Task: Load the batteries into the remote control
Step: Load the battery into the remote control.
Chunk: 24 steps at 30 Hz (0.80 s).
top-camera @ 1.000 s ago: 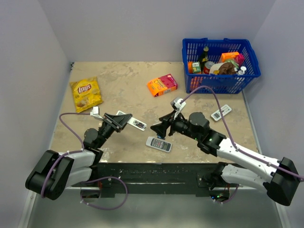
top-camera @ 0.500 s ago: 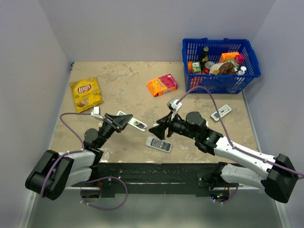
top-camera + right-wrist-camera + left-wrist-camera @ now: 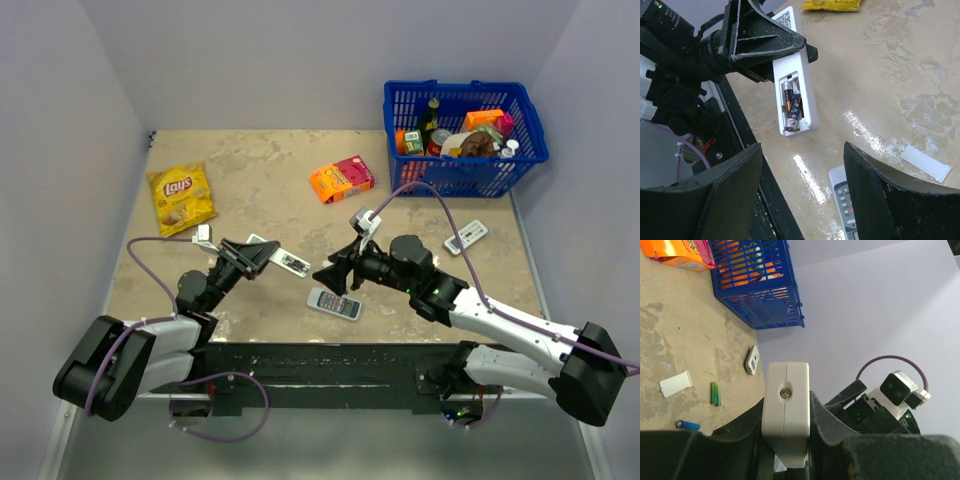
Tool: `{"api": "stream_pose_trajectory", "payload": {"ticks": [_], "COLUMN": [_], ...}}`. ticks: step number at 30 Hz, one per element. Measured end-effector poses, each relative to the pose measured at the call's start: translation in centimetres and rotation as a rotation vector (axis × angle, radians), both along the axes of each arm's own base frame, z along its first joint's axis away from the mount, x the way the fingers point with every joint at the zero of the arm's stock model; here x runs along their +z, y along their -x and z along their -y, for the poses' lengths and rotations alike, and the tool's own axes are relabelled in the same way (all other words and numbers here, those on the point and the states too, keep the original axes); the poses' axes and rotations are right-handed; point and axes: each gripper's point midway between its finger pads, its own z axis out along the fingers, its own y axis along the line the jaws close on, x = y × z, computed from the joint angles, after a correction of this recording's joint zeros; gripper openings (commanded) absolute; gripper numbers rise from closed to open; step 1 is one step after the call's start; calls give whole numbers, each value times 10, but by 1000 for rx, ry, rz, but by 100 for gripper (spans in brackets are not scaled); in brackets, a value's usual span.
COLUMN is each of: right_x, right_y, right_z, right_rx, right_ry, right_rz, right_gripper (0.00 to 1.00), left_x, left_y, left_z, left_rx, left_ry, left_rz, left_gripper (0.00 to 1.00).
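My left gripper (image 3: pixel 262 255) is shut on the slim white remote control (image 3: pixel 290 263) and holds it above the table, its far end toward the right arm. In the left wrist view the remote's end face (image 3: pixel 786 410) is pinched between the two dark fingers (image 3: pixel 832 420). The right wrist view shows the remote control (image 3: pixel 796 85) with its back compartment uncovered. Two dark batteries (image 3: pixel 791 106) lie side by side inside it. My right gripper (image 3: pixel 325 270) (image 3: pixel 802 147) stands open and empty, a short way in front of the remote's end.
A grey-white remote with button rows (image 3: pixel 333 303) lies under the right gripper. A white cover plate (image 3: pixel 925 162), a green battery pair (image 3: pixel 714 393) and a small blue item (image 3: pixel 687 425) lie on the table. Farther off are a display remote (image 3: pixel 466 236), a blue basket (image 3: pixel 465 140), an orange box (image 3: pixel 341 180) and a chips bag (image 3: pixel 181 197).
The right gripper has shifted a little left and down toward the remote's end. The left gripper and the remote have stayed still.
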Motion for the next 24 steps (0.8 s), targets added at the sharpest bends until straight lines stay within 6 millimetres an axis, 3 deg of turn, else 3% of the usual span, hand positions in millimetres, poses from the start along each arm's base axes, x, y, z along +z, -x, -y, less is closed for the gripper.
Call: {"api": "stream_pose_trajectory", "payload": {"ticks": [24], "right_x": [-1], "right_y": [4], "right_z": [-1], "right_rx": [26], "right_ry": [5], "right_rz": [-3], "right_gripper": [68], "left_x": [0], "left_y": [0], "left_z": [0], "left_rx": [-3], "left_ry": [0], "left_rz": [0], "left_gripper": [0]}}
